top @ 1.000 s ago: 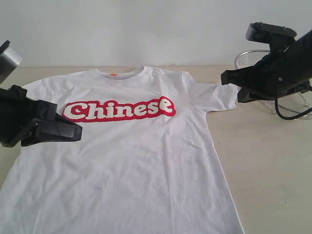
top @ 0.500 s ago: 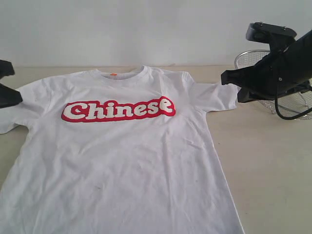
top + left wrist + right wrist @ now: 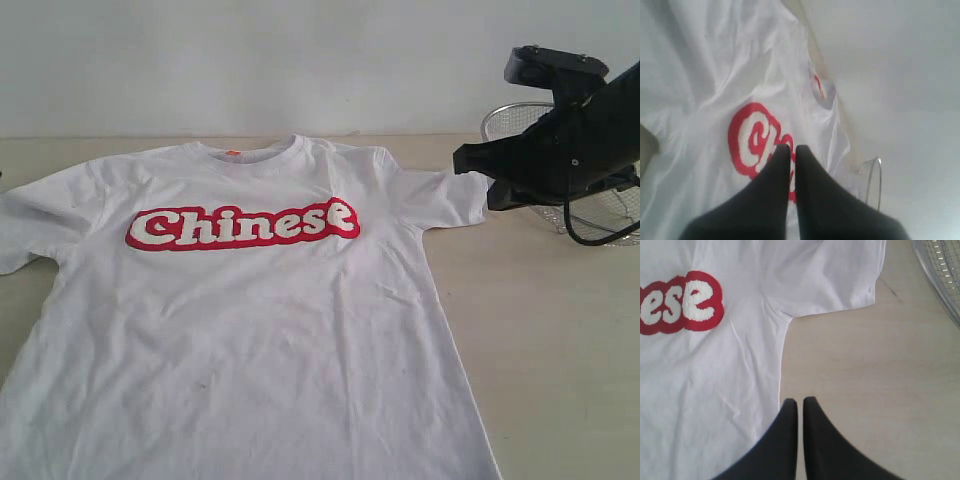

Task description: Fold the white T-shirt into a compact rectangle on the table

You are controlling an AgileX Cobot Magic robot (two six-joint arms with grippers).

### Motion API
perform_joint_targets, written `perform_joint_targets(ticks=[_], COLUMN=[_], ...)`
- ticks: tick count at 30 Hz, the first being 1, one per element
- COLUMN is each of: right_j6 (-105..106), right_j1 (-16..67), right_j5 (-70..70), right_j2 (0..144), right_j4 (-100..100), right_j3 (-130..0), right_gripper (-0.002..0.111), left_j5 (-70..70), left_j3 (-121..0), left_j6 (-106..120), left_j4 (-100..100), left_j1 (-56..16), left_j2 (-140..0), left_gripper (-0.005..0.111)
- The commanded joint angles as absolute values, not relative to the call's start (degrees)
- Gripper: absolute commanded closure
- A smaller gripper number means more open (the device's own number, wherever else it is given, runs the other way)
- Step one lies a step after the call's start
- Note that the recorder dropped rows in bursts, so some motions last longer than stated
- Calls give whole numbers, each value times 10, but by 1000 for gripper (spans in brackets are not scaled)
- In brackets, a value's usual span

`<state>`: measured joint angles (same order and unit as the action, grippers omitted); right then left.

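- I see the white T-shirt lying spread out and face up on the table, unfolded. Its collar is toward the far wall, and its lower part runs out of the bottom of the exterior view.
- The red "Chinese" lettering runs across the chest, and a small orange neck tag shows inside the collar.
- Both short sleeves lie out flat to the sides. The sleeve on the right of the exterior view ends close to the right gripper.
- In the right wrist view, the right gripper has its two black fingers pressed together with nothing between them. It is over bare tabletop, just beside the shirt's side edge and below the sleeve.
- In the left wrist view, the left gripper also has its fingers pressed together and is empty. Its tips line up with the start of the red lettering. I cannot tell how far above the cloth it is.
- A silver wire-mesh basket stands on the table at the far right, behind the right arm and apart from the shirt.
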<state>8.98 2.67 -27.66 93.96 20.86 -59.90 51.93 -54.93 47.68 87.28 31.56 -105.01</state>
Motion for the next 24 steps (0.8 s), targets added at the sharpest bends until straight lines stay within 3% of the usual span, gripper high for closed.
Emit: perform_joint_targets(ticks=[1, 13, 24], right_j6=[96, 96, 96], right_j1=[24, 24, 24], right_j5=[-272, -242, -242], right_j2=[933, 933, 933], right_j4=[207, 207, 207], right_j3=[-598, -598, -598], right_gripper=[108, 108, 108], left_j5=[561, 603, 522], left_j3=[-549, -445, -447], left_j6=[495, 589, 578], left_j4=[925, 999, 999], left_j1=[356, 353, 353], left_j2=[-1097, -1163, -1163], left_gripper=[102, 102, 102])
